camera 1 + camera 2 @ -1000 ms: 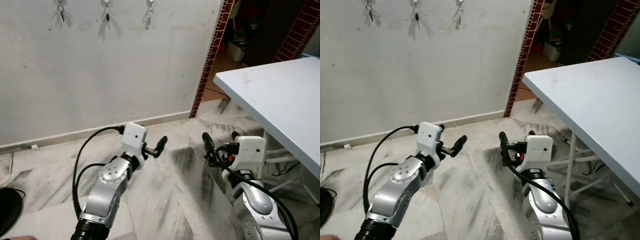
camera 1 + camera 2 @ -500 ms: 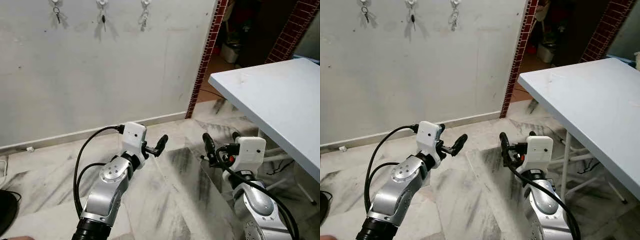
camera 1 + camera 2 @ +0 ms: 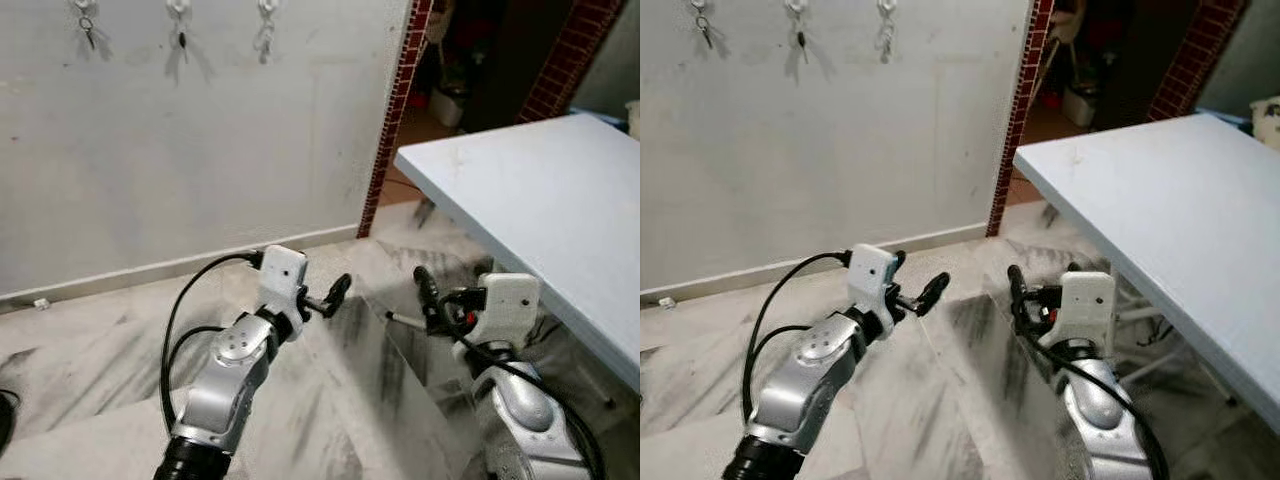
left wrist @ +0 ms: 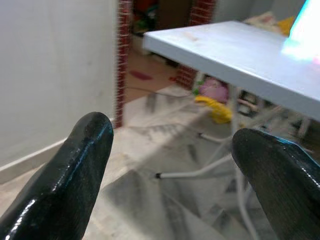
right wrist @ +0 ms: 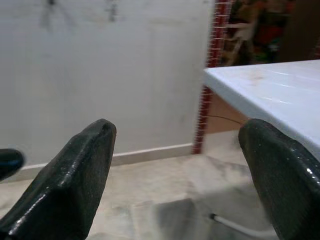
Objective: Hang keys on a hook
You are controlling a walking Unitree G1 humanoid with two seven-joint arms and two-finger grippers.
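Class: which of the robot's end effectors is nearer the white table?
Right. The right end effector hangs beside the white table, higher than its top; the left end effector is farther away, toward the wall.

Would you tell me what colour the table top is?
The table top is pale blue-white, clearest in the right eye view.

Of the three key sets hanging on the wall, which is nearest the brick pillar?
The right set, palest of the three; the middle set and left set hang farther from the pillar.
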